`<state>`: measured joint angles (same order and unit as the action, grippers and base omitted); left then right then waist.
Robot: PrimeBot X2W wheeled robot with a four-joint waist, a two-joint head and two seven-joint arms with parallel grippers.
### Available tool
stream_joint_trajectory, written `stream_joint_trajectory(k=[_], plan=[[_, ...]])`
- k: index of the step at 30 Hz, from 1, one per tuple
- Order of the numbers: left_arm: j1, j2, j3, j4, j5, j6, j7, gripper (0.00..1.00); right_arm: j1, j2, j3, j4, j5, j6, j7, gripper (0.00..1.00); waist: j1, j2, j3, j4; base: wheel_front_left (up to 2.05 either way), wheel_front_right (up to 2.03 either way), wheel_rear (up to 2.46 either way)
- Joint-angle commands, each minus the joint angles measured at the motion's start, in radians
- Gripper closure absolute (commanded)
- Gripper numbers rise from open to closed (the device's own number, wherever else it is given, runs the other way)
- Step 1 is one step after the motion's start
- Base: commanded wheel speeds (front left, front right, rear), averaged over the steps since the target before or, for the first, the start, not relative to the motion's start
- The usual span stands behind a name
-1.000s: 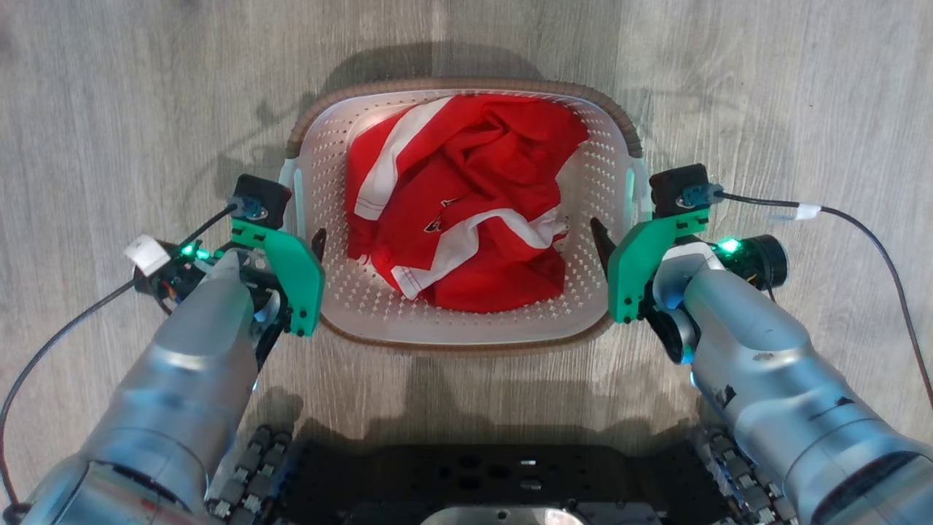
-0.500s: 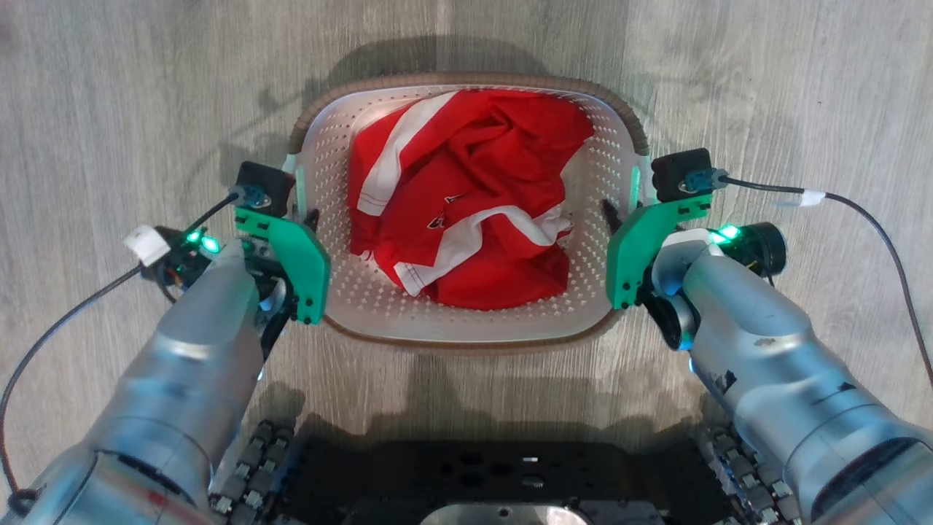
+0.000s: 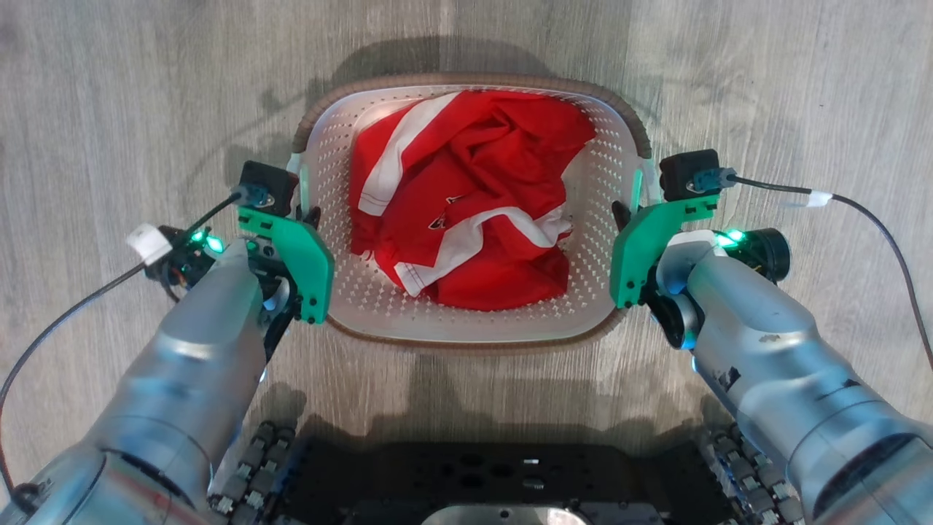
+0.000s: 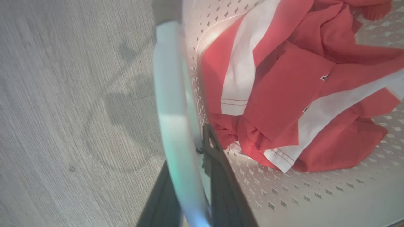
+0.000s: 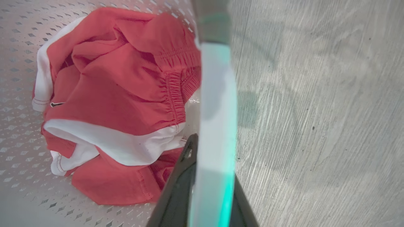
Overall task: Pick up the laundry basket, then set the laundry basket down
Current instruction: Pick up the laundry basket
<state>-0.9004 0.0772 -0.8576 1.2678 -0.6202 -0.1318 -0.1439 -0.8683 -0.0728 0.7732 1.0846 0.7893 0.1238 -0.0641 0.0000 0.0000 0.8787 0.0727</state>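
Partly hidden behind blurred white handles [image 4: 172, 104], left jaws and right jaws each pinching the laundry basket [image 3: 466, 332].

Light: bright, even.
Shadows: soft, on floor [image 3: 109, 109] at basket's [image 3: 466, 79] 12 and 6 o'clock.
Blur: handle [image 4: 172, 110] out of focus in wrist views, green-tinted.

On my head feed a crumpled red garment [image 3: 466, 204] with broad white bands sits at centre. One band runs toward 11 o'clock and another crosses toward 4 o'clock. A small dark logo [image 3: 439, 221] marks its middle. Grey wood-grain floor [image 3: 109, 87] lies all around, with a soft shadow [image 3: 430, 62] at 12 o'clock.
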Motion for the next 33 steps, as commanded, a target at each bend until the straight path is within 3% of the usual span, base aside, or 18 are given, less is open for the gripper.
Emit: stream_joint_trajectory(k=[1,20,33], plan=[[0.029,0.029,-0.009,-0.015,-0.006,0.001,0.005,1.00,0.051,0.023,0.031,0.000,0.007,0.007,0.002,1.00,0.0000,0.0000,-0.006,-0.003,0.00,0.00,0.00],[0.077,0.086,-0.226,-0.104,-0.115,0.001,0.112,1.00,0.047,0.023,0.138,-0.019,0.065,0.007,0.093,1.00,0.0000,0.0000,-0.129,-0.048,0.00,0.00,0.00],[0.108,0.175,-0.374,-0.175,-0.203,0.001,0.137,1.00,0.053,0.023,0.207,-0.048,0.100,0.007,0.199,1.00,0.0000,0.0000,-0.264,-0.086,0.00,0.00,0.00]])
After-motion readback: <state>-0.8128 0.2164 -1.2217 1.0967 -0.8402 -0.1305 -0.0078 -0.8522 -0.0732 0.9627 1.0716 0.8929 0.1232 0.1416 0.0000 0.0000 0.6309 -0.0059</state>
